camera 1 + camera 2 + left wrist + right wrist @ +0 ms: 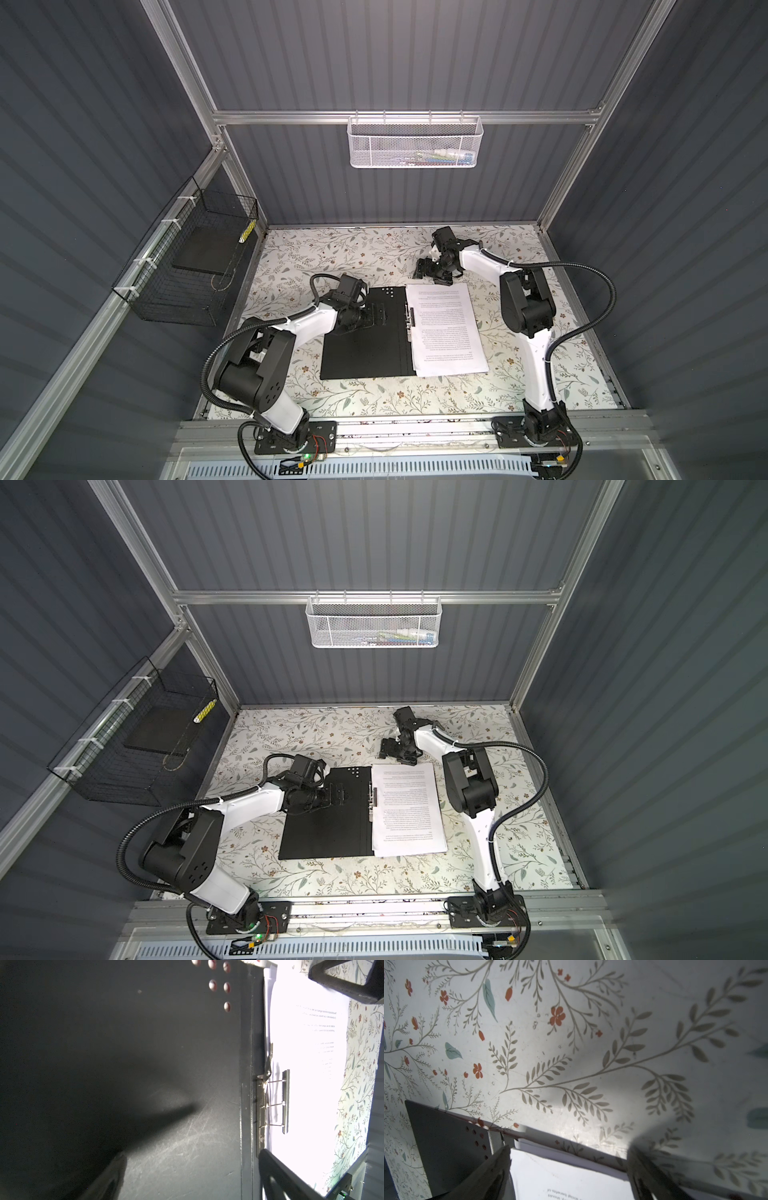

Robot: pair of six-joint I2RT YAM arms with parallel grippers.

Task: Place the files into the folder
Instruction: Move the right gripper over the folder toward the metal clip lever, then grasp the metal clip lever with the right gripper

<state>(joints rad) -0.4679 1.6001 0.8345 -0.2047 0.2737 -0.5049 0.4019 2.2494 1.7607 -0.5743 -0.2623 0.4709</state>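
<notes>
I see the folder [361, 349] open flat on the counter [332, 257], with the files [446, 328] stacked on its right half. My left claw [379, 318] is spread wide and empty over the left flap. My right claw [434, 277] is open and empty at the sheets' far edge. The sheets look light and floppy, so I'd pinch the stiff flap's edge.

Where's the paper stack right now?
In both top views the paper stack lies mid-table on the right half of the open folder, its edge at the metal spine clip.
</notes>
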